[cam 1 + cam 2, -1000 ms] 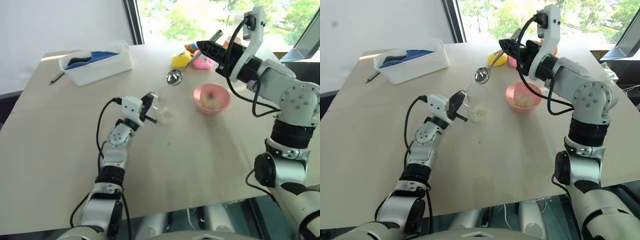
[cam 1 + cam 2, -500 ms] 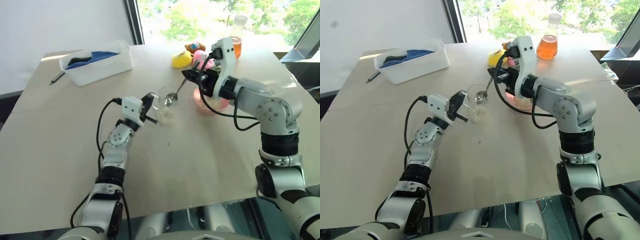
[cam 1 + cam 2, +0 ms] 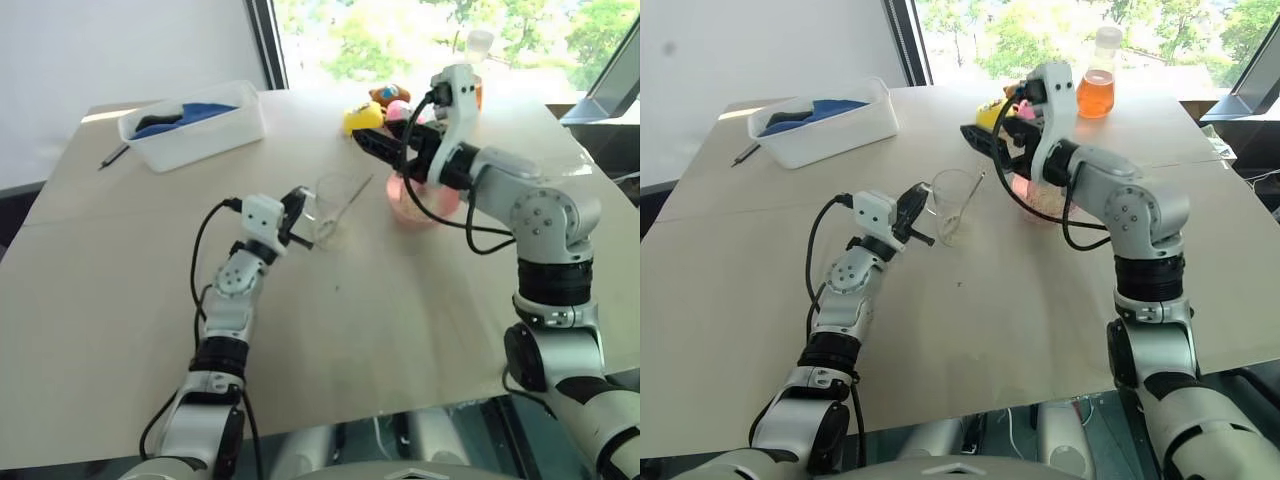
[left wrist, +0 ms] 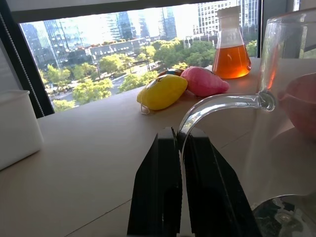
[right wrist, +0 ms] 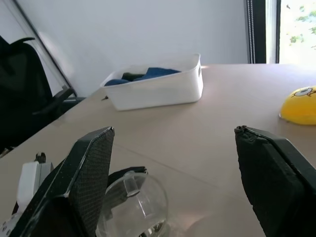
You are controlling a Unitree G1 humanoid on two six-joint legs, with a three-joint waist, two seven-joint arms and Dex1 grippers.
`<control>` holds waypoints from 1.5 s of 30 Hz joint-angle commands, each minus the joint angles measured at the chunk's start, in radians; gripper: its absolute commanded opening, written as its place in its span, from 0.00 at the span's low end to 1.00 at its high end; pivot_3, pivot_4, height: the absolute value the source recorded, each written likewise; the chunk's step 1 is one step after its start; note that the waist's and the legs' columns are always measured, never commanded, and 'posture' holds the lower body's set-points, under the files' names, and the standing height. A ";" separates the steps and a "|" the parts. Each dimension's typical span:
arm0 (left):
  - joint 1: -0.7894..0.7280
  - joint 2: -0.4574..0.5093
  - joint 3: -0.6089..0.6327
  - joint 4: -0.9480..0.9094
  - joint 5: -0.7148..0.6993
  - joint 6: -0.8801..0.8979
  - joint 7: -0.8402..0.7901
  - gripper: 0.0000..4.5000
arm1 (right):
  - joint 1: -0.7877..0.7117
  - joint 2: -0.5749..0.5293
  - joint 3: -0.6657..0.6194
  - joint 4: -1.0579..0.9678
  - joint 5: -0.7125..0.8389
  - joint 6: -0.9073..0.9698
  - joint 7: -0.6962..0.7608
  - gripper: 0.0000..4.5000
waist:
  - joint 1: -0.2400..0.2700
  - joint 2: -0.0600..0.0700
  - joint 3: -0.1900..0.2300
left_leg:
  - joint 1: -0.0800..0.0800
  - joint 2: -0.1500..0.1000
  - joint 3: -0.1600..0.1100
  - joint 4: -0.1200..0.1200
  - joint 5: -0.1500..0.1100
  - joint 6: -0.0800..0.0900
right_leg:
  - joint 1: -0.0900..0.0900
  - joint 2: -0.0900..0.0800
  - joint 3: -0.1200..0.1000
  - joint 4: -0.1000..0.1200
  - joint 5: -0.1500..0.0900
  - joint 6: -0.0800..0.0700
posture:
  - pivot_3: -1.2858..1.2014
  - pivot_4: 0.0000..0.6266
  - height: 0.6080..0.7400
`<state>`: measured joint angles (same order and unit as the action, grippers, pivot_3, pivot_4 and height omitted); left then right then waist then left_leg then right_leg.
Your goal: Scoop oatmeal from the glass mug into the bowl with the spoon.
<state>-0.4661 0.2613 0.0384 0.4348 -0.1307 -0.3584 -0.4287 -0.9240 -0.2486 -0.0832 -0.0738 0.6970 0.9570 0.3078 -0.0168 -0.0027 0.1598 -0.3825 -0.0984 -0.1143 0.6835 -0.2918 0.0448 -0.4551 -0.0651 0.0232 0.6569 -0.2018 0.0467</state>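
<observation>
Released, the spoon (image 3: 970, 192) now leans inside the glass mug (image 3: 952, 205); right gripper (image 3: 985, 143) hovers spread at its one o'clock. Left gripper (image 4: 180, 148) pinches the handle, steadying it; bowl (image 3: 420, 200) at three o'clock.

You see daylight entering through the window (image 3: 440, 35) behind the table (image 3: 120, 290), its panes blown out to near white. The tabletop is evenly bright, with soft shadows falling toward you. In the left wrist view the conical flask (image 4: 231, 49) glows backlit, and the nearby glass mug (image 4: 276, 98) is sharp. The right gripper's fingers (image 5: 89, 173) are in focus.
</observation>
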 commanded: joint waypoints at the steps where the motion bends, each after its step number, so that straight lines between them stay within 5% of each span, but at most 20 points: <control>1: 0.017 0.011 0.001 -0.016 0.013 0.012 -0.001 0.00 | -0.048 -0.011 -0.051 0.005 -0.012 -0.045 -0.008 0.89 | 0.000 0.000 0.000 | 0.000 0.000 0.000 0.000 0.000 0.000 | 0.000 0.000 0.000 0.000 0.000 0.000 | 0.52 0.24 1.00; 4: 0.014 0.008 0.001 -0.012 0.011 0.011 -0.002 0.00 | -0.053 -0.022 -0.062 0.028 -0.031 -0.063 -0.008 0.89 | 0.000 0.000 0.000 | 0.000 0.000 0.000 0.000 0.000 0.000 | 0.000 0.000 0.000 0.000 0.000 0.000 | 0.52 0.24 1.00; 8: 0.015 0.007 0.004 -0.014 0.010 0.008 -0.001 0.28 | -0.054 -0.023 -0.064 0.035 -0.039 -0.071 -0.006 0.90 | -0.001 0.000 0.000 | 0.000 0.000 0.000 0.000 0.000 0.000 | 0.000 0.000 0.000 0.000 0.000 0.000 | 0.52 0.24 1.00; 14: 0.032 0.011 0.007 -0.028 0.019 0.004 0.008 0.89 | -0.054 -0.018 -0.064 0.033 -0.046 -0.070 -0.002 0.90 | 0.000 0.000 0.000 | 0.000 0.000 0.000 0.000 0.000 0.000 | 0.000 0.000 0.000 0.000 0.000 0.000 | 0.52 0.24 1.00; 28: 0.186 0.068 0.032 -0.307 -0.006 0.114 0.009 0.89 | 0.028 -0.056 -0.077 -0.016 -0.043 -0.087 0.047 0.90 | 0.002 0.000 0.000 | 0.000 0.000 0.000 0.000 0.000 0.000 | 0.000 0.000 0.002 0.000 0.000 0.000 | 0.52 0.24 1.00; 33: 0.311 0.104 0.072 -0.500 -0.051 0.209 0.005 0.89 | 0.232 -0.131 -0.092 0.011 -0.144 -0.334 0.160 0.90 | 0.006 0.000 0.000 | -0.001 0.000 -0.001 0.000 0.000 0.000 | 0.001 -0.001 0.002 -0.002 0.000 0.000 | 0.52 0.24 1.00; 34: 0.347 0.112 0.085 -0.551 -0.065 0.232 0.007 0.95 | 0.286 -0.150 -0.092 -0.007 -0.143 -0.355 0.195 0.90 | 0.005 0.001 0.001 | -0.001 0.000 -0.001 0.000 0.000 0.000 | 0.001 -0.001 0.002 -0.003 0.000 0.000 | 0.52 0.24 1.00; 45: 0.728 0.113 0.110 -0.875 -0.168 0.384 -0.020 0.98 | 0.803 -0.301 -0.075 -0.259 -0.099 -0.461 0.525 0.95 | 0.006 0.001 0.001 | 0.006 0.002 0.000 -0.002 -0.002 0.003 | 0.008 0.001 0.003 -0.004 0.000 0.000 | 0.52 0.24 1.00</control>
<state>0.2140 0.3764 0.1532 -0.3884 -0.2821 0.0218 -0.4317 -0.1672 -0.5364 -0.1451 -0.2803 0.5767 0.5224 0.7938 -0.0103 -0.0021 0.1604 -0.3770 -0.0959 -0.1145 0.6812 -0.2941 0.0479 -0.4465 -0.0638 0.0257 0.6519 -0.2021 0.0469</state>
